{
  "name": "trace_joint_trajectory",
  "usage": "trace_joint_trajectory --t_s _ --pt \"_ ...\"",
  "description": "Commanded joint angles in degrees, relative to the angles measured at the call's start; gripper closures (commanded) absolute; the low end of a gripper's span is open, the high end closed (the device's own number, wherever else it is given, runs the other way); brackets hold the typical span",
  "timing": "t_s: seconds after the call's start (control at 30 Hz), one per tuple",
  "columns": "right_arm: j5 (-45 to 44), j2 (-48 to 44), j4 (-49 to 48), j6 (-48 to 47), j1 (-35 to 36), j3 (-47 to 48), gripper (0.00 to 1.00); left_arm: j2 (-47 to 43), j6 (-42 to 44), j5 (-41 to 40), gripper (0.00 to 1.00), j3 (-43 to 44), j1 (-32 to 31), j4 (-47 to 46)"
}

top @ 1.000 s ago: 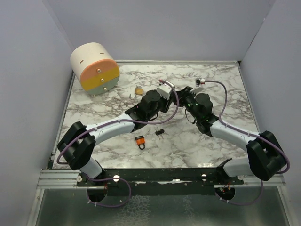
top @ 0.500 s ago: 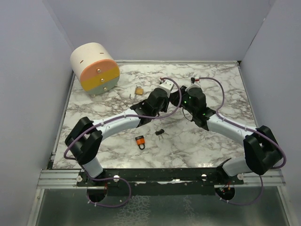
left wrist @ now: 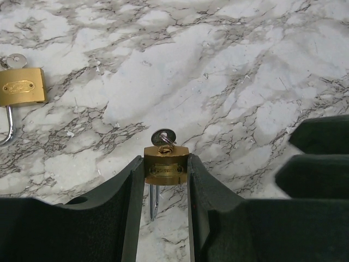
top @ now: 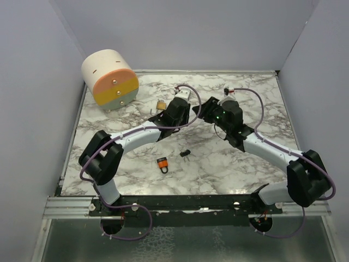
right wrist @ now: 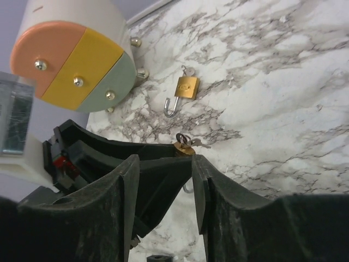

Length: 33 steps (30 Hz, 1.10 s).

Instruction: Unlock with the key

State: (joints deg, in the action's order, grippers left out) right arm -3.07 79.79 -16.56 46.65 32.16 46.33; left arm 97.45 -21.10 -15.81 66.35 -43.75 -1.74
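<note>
A small brass padlock (left wrist: 166, 169) sits clamped between my left gripper's (left wrist: 166, 161) fingers, its shackle (left wrist: 154, 199) hanging below the body. A silver key (left wrist: 162, 137) on a ring is in its keyhole. In the right wrist view the same padlock (right wrist: 184, 149) and key (right wrist: 189, 141) show just past my right gripper (right wrist: 164, 164), which is open and holds nothing. In the top view the left gripper (top: 191, 112) and right gripper (top: 209, 107) face each other closely at mid table.
A second brass padlock (top: 161, 105) with an open shackle lies to the left of the grippers. An orange padlock (top: 162, 164) and black keys (top: 186, 153) lie nearer the bases. A cylinder with a peach, yellow and green face (top: 109, 80) stands far left.
My right gripper has opened, let go of the key and drawn back a little. The left arm has moved down with the padlock still clamped.
</note>
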Motion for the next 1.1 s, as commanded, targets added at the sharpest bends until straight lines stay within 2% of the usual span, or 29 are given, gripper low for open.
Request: trace_joint_trajectory --t_s 0.0,0.17,0.43,0.63,1.07 --pt "-1.1 -2.8 2.7 -4.7 -2.5 -0.1 0.53 0.8 -3.8 3.3 1.00 0.8 1.6 -0.7" --pt "-2.9 -0.8 10.4 -12.6 -2.7 2.3 0.42 0.7 -6.7 3.6 1.00 3.9 3.1 1.1" --pt "1.6 7.9 14.8 -17.6 -2.6 6.5 0.40 4.7 -10.8 7.6 1.00 12.6 3.5 3.0" --pt "1.5 9.5 11.2 -15.6 -2.7 4.8 0.40 6.6 -13.4 10.9 1.00 14.8 3.3 2.6" --pt "1.9 13.4 7.2 -14.4 -2.6 4.4 0.40 5.7 -16.2 13.2 1.00 12.8 3.3 -0.7"
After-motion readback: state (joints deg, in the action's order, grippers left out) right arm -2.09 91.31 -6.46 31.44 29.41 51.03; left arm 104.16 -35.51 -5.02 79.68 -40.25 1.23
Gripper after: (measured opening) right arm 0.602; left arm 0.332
